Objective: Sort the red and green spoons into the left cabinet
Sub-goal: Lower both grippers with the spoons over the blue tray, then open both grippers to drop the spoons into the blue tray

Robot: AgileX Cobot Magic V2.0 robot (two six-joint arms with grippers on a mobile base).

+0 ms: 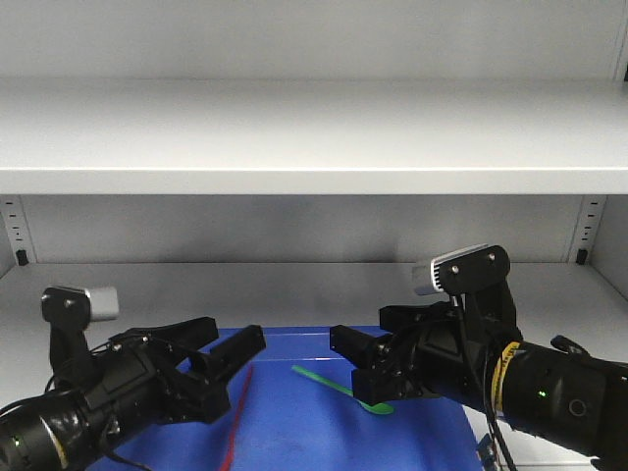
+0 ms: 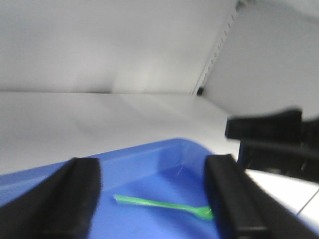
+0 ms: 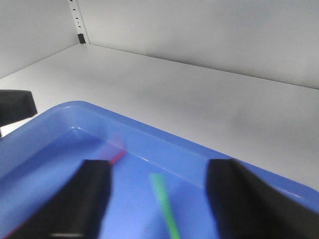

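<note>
A blue tray [image 1: 294, 336] rests on the pale grey shelf [image 1: 294, 277] of the white cabinet. In it lie the red spoon [image 1: 235, 417] and the green spoon [image 1: 339, 386]. My left gripper [image 1: 231, 345] hovers open over the tray's left side, close to the red spoon. My right gripper [image 1: 361, 332] hovers open over the green spoon's bowl end. The left wrist view shows the green spoon [image 2: 159, 204] lying between the open fingers of the left gripper [image 2: 149, 162]. In the right wrist view, the green handle [image 3: 164, 204] lies between the fingers of the right gripper [image 3: 159, 169], with the red spoon's tip [image 3: 117, 157] beside the left finger.
An upper shelf [image 1: 314, 137] hangs low over both arms. Peg-hole strips [image 1: 12, 231] run up the back corners, and the cabinet's side wall [image 1: 613, 235] closes in on the right. Bare shelf lies behind the tray [image 3: 199, 99].
</note>
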